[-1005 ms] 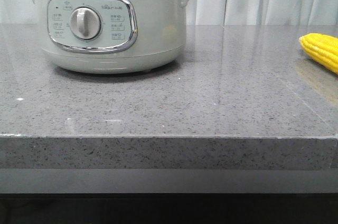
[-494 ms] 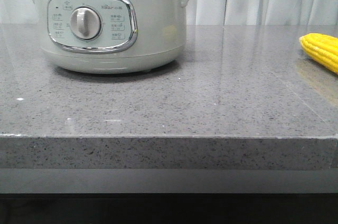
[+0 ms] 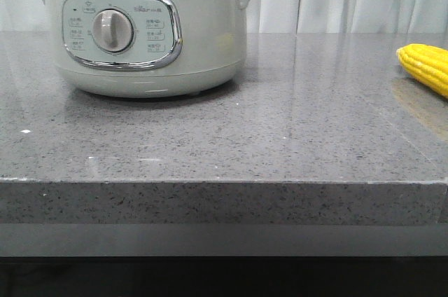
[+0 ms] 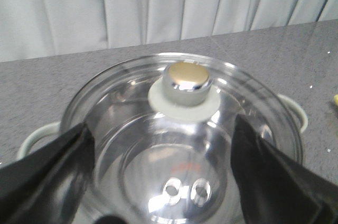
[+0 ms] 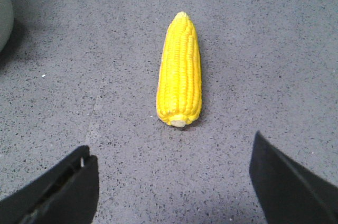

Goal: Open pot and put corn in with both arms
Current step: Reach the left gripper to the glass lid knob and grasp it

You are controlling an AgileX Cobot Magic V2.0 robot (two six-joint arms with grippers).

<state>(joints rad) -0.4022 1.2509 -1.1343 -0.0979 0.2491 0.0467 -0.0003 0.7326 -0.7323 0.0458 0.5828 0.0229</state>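
Neither pot nor corn had shifted: both tools, left [image 4: 163, 182] and right [image 5: 174, 182], hung released over lidded pot [image 3: 143, 38] and corn [image 5: 180, 71].

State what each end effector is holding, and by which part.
Nothing. The left end effector is open above the glass lid's knob; the right end effector, open, faces the yellow corn cob.

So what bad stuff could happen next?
The glass lid looks shiny, with one small knob to grab, so it might slip from the left gripper's open jaws. The corn is round and lies loose on the counter, so it may roll when the right gripper closes.
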